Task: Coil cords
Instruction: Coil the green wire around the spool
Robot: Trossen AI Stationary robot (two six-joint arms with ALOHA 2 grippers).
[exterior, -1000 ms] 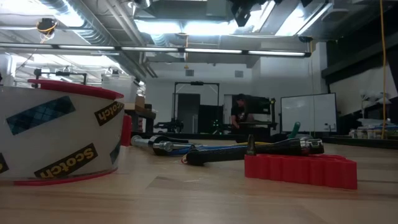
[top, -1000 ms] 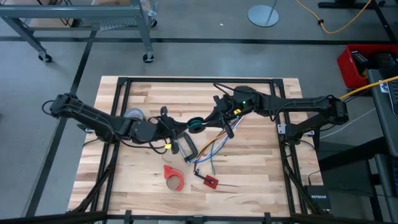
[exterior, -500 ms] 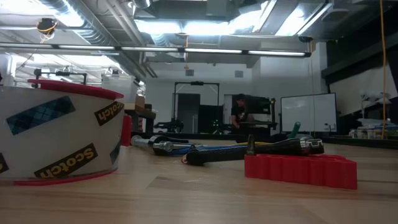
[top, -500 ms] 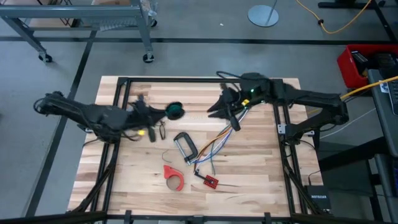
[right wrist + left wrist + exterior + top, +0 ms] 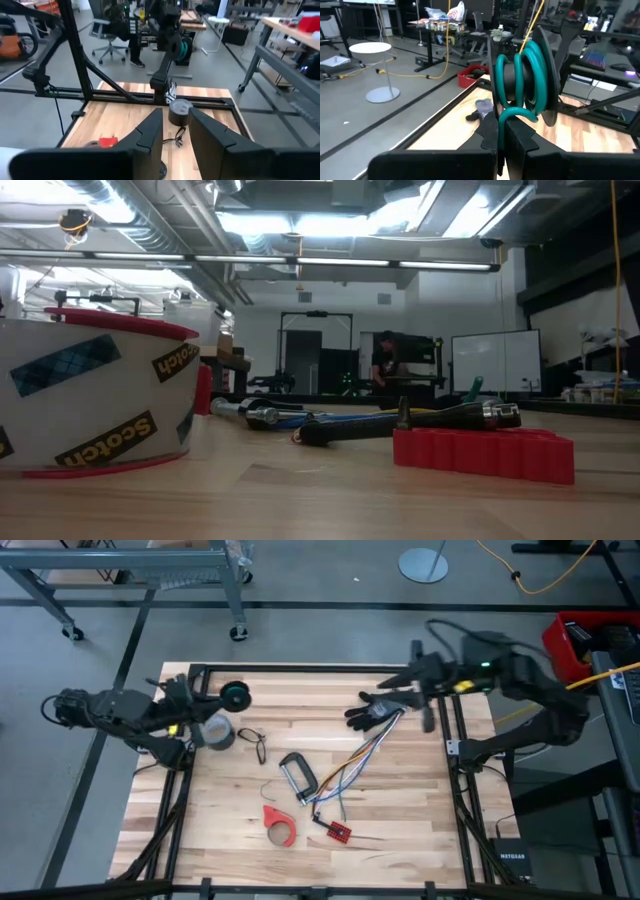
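The cord is green, wound on a small black round spool [image 5: 236, 693], [image 5: 522, 75]. My left gripper [image 5: 212, 697], [image 5: 504, 137] is shut on it above the table's far left corner. The coil also shows far off in the right wrist view [image 5: 184, 50]. My right gripper [image 5: 392, 692], [image 5: 175, 135] is open and empty above the table's far right part, pointing toward the left arm. Neither gripper shows in the low view. My left gripper pinches a loop of the green cord at the coil's rim [image 5: 516, 113] between its two closed fingers [image 5: 490, 132]. The coil stands on edge past the fingertips, lifted clear of the table.
A grey tape roll [image 5: 215, 733], [image 5: 180, 111], a small loose black cord loop [image 5: 255, 745], a C-clamp [image 5: 297, 776], a red tape dispenser [image 5: 280, 823] and a coloured wire bundle [image 5: 350, 765] with a red board [image 5: 338, 831] lie on the table. A dark glove-like thing [image 5: 368, 716] lies under my right gripper.
My left gripper has carried the coil from the table's middle toward its far left corner, lifted clear. My right gripper has drawn back from the middle toward the table's far right.
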